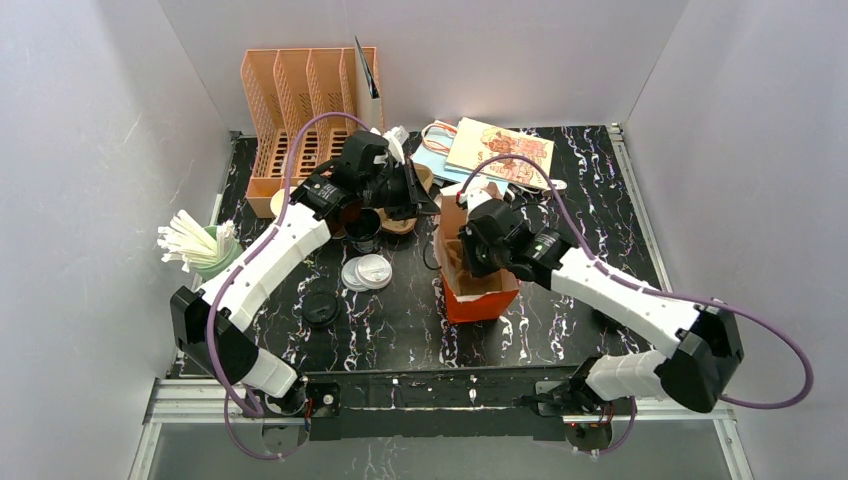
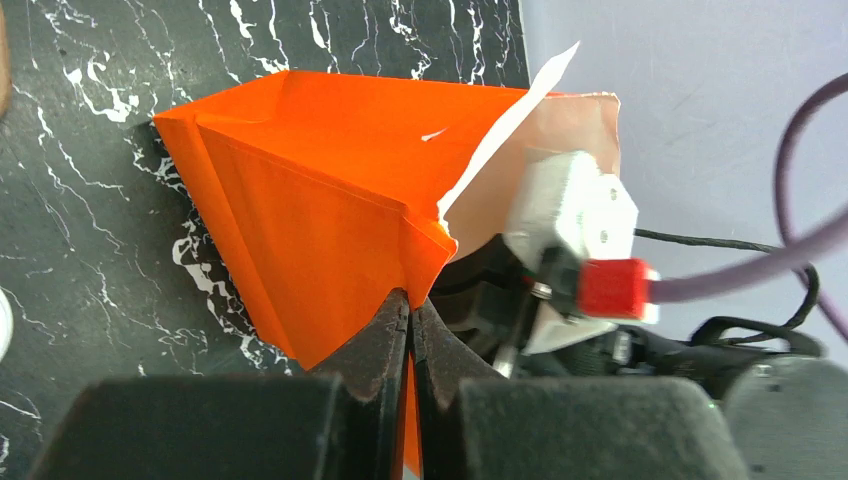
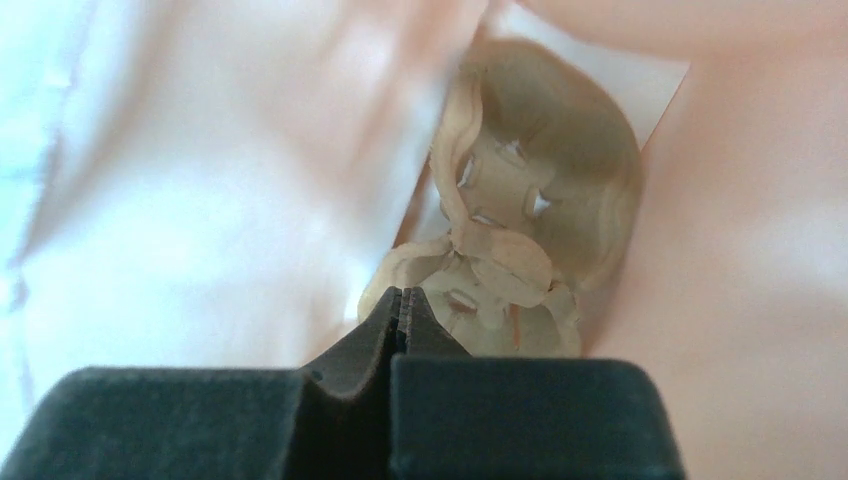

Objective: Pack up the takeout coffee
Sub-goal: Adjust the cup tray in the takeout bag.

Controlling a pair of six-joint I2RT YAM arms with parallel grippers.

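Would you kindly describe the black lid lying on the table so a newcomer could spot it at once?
Start at the black marbled table, in its left half. Toward the near edge from the white lids lies the black lid, flat and alone. It is the only dark lid; its neighbours are white.

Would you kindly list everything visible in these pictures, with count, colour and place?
paper bag: one, orange, centre
cup carriers: two, beige, one inside the bag, one left of it
paper cup: one, black, left of the bag
white lids: two, white, before the cup
black lid: one, black, front left
sticks: bunch, white, left edge
rack: one, peach, back left
book: one, cream, back centre
left gripper: one, black, shut on the bag's edge
right gripper: one, black, shut inside the bag
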